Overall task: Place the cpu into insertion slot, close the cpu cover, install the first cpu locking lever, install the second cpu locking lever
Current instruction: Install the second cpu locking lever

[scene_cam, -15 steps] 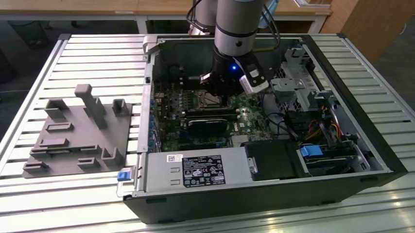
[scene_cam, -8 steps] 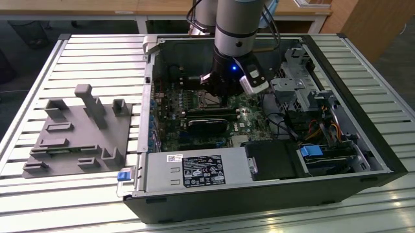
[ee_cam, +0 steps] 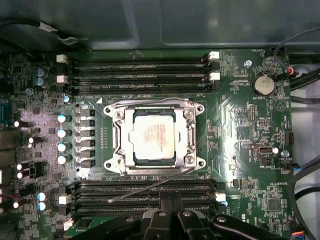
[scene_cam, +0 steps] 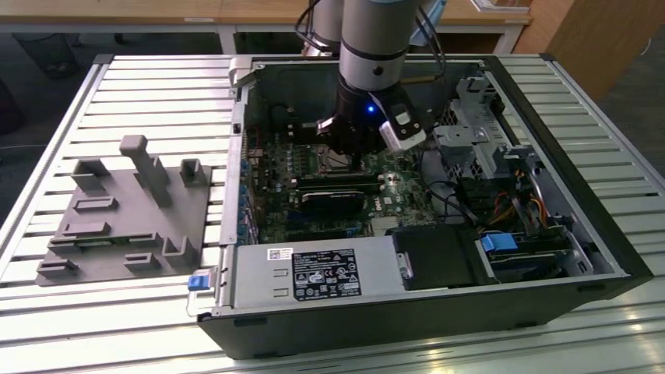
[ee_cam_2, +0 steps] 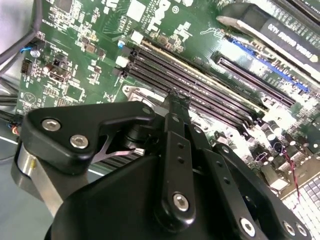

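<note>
Already cpu [ee_cam: 154,135] seated under closed cpu cover [ee_cam: 154,107]; gripper [ee_cam: 170,200] near.

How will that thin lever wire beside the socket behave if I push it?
The lever wire looks thin and long, so it probably flexes and springs back. Lying loose across the memory slots, it may slip sideways off the end effector.

- Black gripper [ee_cam_2: 174,102] linkage occupies the foreground of the second wrist view; fingertips sit together, over the long black memory slots [ee_cam_2: 200,87].
- Green circuit board [ee_cam_2: 90,45] lies beyond.
- A blue connector slot [ee_cam_2: 265,62] runs near a black card [ee_cam_2: 280,25].
</note>
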Available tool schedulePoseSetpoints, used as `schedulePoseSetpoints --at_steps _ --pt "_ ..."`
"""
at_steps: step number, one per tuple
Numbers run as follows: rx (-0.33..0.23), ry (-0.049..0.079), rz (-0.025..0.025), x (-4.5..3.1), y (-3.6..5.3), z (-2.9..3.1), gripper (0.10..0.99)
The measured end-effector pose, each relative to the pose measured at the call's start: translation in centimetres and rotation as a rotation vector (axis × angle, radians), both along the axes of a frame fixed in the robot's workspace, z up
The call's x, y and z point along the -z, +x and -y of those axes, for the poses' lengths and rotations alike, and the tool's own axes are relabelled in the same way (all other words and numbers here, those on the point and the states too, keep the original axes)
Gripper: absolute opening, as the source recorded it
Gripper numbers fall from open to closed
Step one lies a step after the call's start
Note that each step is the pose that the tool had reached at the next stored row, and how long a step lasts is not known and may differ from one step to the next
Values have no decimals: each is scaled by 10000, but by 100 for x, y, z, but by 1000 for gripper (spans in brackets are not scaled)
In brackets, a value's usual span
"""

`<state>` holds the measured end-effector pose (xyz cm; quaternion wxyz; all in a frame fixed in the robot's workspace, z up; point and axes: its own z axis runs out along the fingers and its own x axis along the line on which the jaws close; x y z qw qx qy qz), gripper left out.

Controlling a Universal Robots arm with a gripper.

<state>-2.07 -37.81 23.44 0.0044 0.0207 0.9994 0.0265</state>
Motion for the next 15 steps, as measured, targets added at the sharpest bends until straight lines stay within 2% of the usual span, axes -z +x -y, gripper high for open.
schedulePoseSetpoints --at_steps 1,3,4,15 --pt "-1 111 1 1 0 -1 106" --pt "0 456 1 1 0 -1 106" --pt "1 550 0 1 0 0 106" --pt "0 565 1 3 -96 2 106"
